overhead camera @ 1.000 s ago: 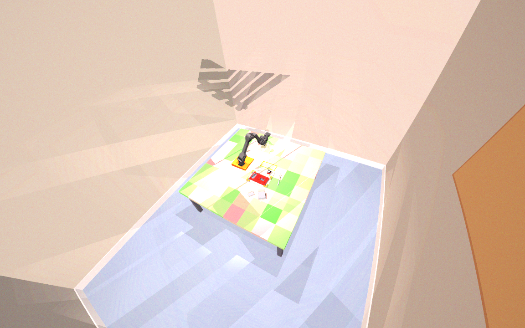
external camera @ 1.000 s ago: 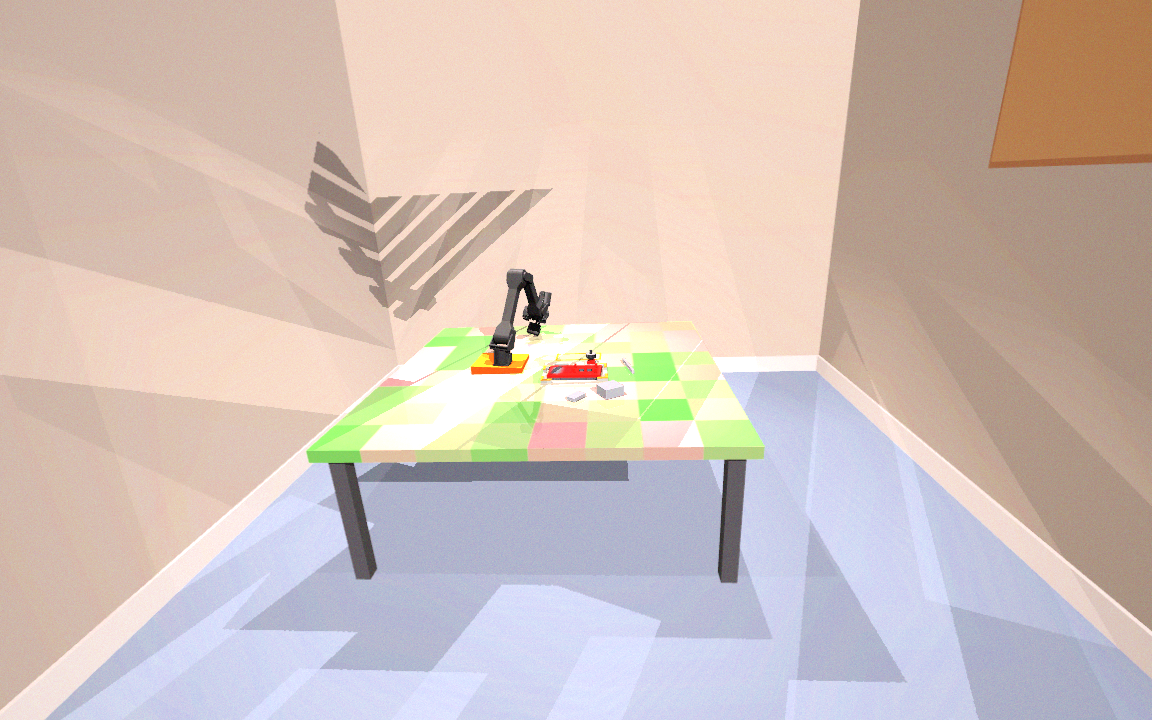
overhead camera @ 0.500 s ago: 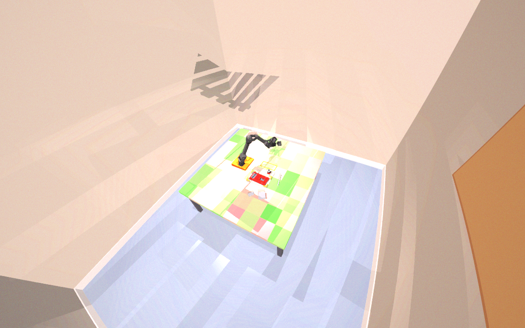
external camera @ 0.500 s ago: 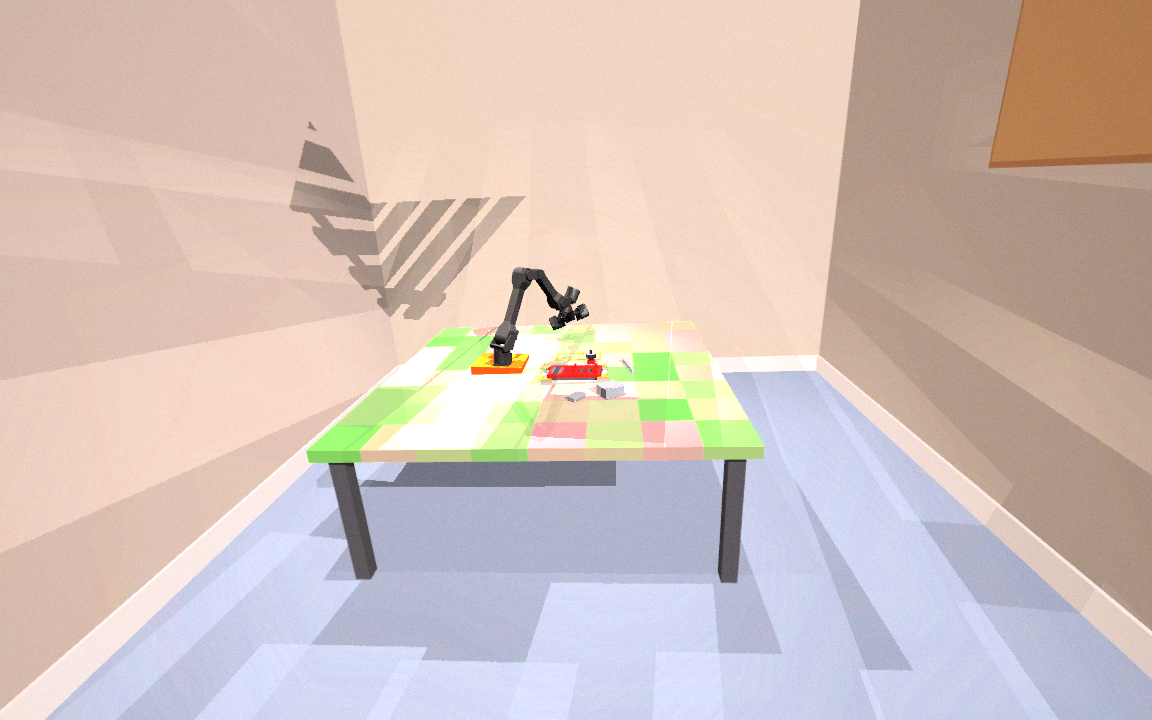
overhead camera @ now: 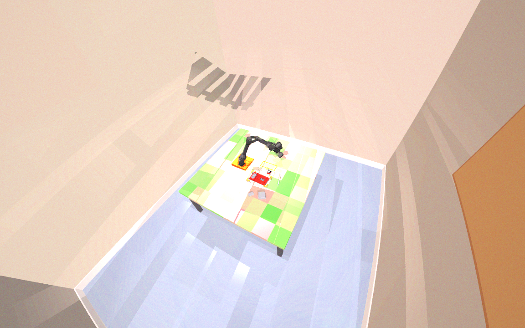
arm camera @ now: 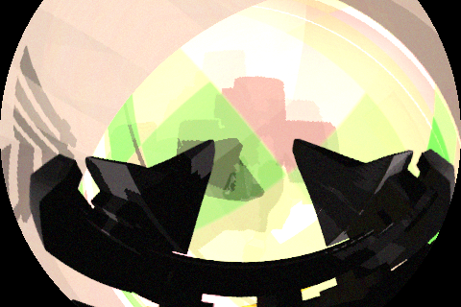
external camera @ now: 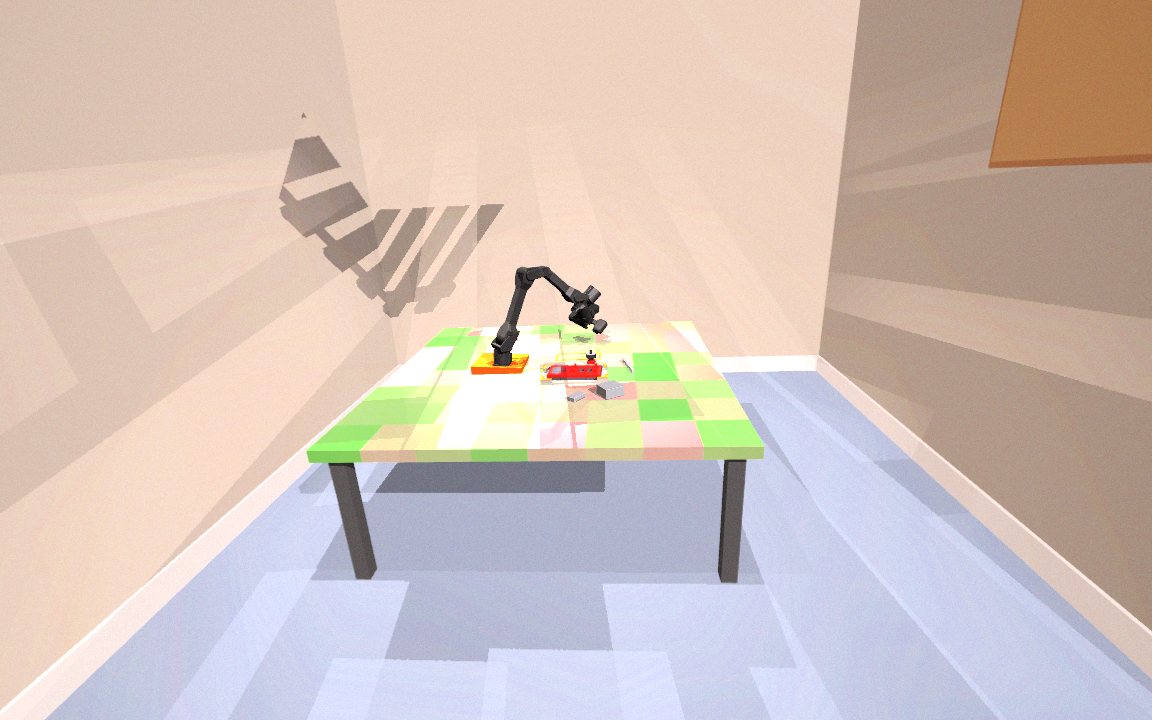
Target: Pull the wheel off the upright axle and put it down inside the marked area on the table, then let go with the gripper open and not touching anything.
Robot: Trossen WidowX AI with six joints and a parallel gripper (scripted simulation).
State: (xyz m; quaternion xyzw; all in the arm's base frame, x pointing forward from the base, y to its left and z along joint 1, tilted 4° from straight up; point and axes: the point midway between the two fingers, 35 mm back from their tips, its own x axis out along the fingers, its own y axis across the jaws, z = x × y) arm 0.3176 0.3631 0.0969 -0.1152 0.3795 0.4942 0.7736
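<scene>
My gripper (overhead camera: pixel 281 155) (external camera: pixel 599 326) (arm camera: pixel 254 145) is open with nothing between its fingers. It hangs well above the table, beyond the yellow outline as the top view shows it. A small dark wheel (overhead camera: pixel 269 171) (external camera: pixel 591 354) appears to sit on the upright axle behind the red toy body; the axle is too small to make out. The marked area appears as a thin yellow rectangle (overhead camera: pixel 270 163) on the table, just behind the wheel. Neither the wheel nor the outline can be made out in the wrist view.
A red toy body (overhead camera: pixel 259 178) (external camera: pixel 575 370) with yellow parts around it lies beside the wheel. Two grey blocks, one larger (overhead camera: pixel 261 194) (external camera: pixel 610 390) and one smaller (overhead camera: pixel 250 193) (external camera: pixel 576 396), lie in front. A thin pale strip (overhead camera: pixel 279 179) (external camera: pixel 627 365) lies to the right.
</scene>
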